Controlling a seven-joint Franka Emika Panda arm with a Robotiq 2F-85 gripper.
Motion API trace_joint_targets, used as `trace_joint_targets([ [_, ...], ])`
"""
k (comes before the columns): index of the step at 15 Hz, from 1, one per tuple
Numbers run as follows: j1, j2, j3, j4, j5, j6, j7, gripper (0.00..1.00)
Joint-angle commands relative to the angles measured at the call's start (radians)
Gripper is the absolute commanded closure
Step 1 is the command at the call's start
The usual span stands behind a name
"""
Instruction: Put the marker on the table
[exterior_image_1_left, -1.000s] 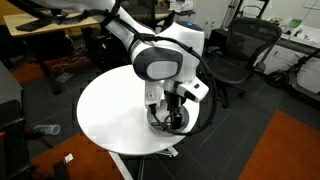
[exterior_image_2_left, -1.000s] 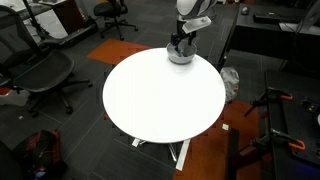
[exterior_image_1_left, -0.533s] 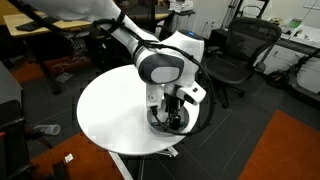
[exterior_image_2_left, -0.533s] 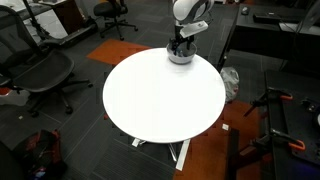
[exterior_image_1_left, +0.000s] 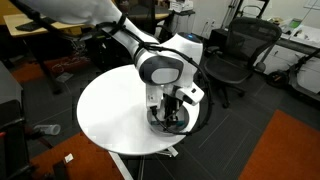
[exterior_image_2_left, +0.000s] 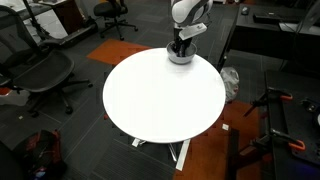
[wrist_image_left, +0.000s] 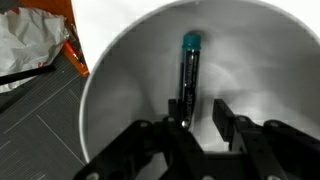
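Observation:
The marker (wrist_image_left: 188, 70), slim and dark with a teal end, lies inside the round silvery-grey bowl (wrist_image_left: 120, 80). The bowl (exterior_image_1_left: 170, 124) stands near the rim of the round white table (exterior_image_1_left: 105, 110) in both exterior views, also bowl (exterior_image_2_left: 180, 58) and table (exterior_image_2_left: 160, 100). My gripper (wrist_image_left: 201, 108) reaches down into the bowl, its fingers on either side of the marker's near end. The marker lies against one finger, and a gap shows between it and the other finger. In the second exterior view the gripper (exterior_image_1_left: 172, 113) (exterior_image_2_left: 180, 47) hides the marker.
Black office chairs (exterior_image_1_left: 240, 50) (exterior_image_2_left: 45, 70) and wooden desks (exterior_image_1_left: 45, 25) ring the table. A crumpled white bag (wrist_image_left: 30, 45) lies on the floor beside the table edge, by orange carpet (exterior_image_2_left: 205, 150). The bowl wall curves closely around the fingers.
The arm has settled slightly lower over the bowl. The bowl and the table have not moved.

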Motion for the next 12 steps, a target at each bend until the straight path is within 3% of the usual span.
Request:
trace_joint_targets([
  [1,-0.006,0.011,0.004,0.037,0.017,-0.045,-0.032,0.9],
  [3,-0.005,0.011,0.003,0.039,0.016,-0.049,-0.031,1.0],
  [5,0.005,-0.009,-0.005,0.018,0.007,-0.064,-0.022,0.95],
  [12,0.078,-0.151,-0.041,-0.122,-0.042,-0.025,0.011,0.95],
])
